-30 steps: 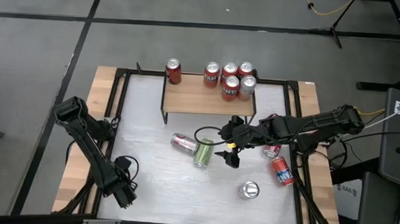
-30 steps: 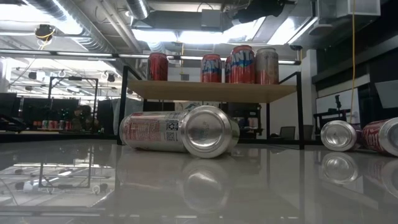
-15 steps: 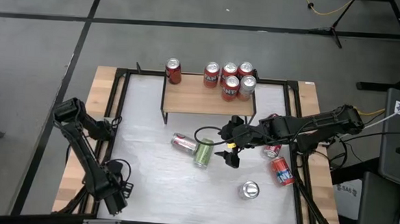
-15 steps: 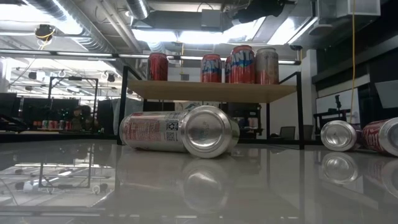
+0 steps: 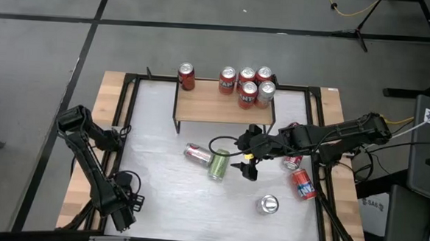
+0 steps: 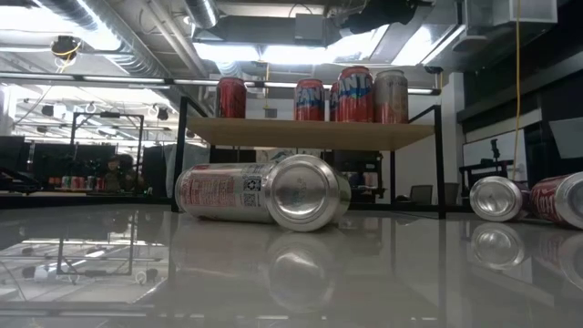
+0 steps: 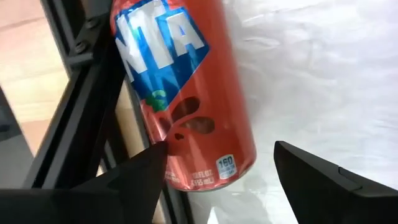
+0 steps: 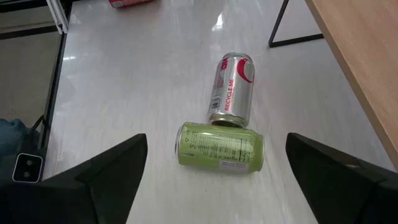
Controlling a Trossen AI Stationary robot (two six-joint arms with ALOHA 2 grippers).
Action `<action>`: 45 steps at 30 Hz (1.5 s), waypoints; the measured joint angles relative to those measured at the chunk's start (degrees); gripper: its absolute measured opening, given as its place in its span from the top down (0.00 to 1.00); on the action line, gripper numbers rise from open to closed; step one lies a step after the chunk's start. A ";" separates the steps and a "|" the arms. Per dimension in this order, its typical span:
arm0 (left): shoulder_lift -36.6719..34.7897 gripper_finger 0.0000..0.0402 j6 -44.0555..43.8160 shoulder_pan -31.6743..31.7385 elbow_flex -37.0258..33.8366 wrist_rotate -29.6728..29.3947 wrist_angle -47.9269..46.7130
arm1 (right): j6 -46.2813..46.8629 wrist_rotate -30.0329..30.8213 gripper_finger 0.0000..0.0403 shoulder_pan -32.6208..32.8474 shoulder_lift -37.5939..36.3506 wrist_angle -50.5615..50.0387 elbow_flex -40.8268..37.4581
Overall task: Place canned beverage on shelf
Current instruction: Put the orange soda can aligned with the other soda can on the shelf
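The shelf (image 5: 223, 106) stands at the far edge of the table (image 5: 159, 199), its light-wood top carrying six upright cans (image 5: 246, 84): one red can (image 5: 186, 76) toward the shelf's left end and five grouped toward its right end. In the low view the shelf top (image 6: 310, 133) rests on thin black legs, with the cans in a row above it.

Near the middle of the table, a silver can (image 5: 197, 153) and a green can (image 5: 218, 164) lie on their sides, touching. The right gripper (image 5: 244, 160) hovers just beside the green can, its fingers spread apart and holding nothing; its wrist view shows the green can (image 8: 221, 147) and the silver can (image 8: 232, 89) between the two fingers (image 8: 106, 174).

Near the right edge lie three more red cans (image 5: 303, 183), and an upright silver can (image 5: 269, 205) stands toward the near edge.

The left gripper (image 5: 124, 212) sits at the near left corner, its fingers (image 7: 124, 180) apart around a red can (image 7: 186, 93) lying against the black table frame (image 7: 81, 93); whether they touch it cannot be told.
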 joint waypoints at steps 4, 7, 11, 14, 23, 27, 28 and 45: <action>-0.22 0.29 0.80 0.78 0.08 -3.06 1.72 | 0.01 0.01 0.08 0.00 0.00 0.00 0.00; -0.40 0.29 1.17 1.60 0.22 -4.79 2.63 | 0.00 0.01 0.08 0.00 0.00 0.00 0.00; -0.66 0.29 3.19 2.77 1.14 -6.99 2.72 | 0.00 0.00 0.08 0.00 0.00 0.00 0.00; -0.73 0.29 4.07 3.70 3.22 -10.26 0.86 | 0.00 0.00 0.08 0.00 -0.01 0.00 0.00; -0.75 0.29 0.33 4.15 3.97 -8.27 -4.91 | 0.00 0.00 0.08 0.00 0.00 0.00 0.00; 0.02 0.29 0.88 5.85 1.85 -12.21 0.16 | 0.00 0.02 0.08 0.00 0.00 0.00 0.00; 0.11 0.29 1.02 6.25 1.27 -13.15 1.48 | 0.00 0.02 0.08 0.01 0.00 0.00 0.00; 0.09 0.29 2.64 10.91 -0.39 -14.58 3.03 | 0.00 0.02 0.08 0.02 0.00 0.00 0.00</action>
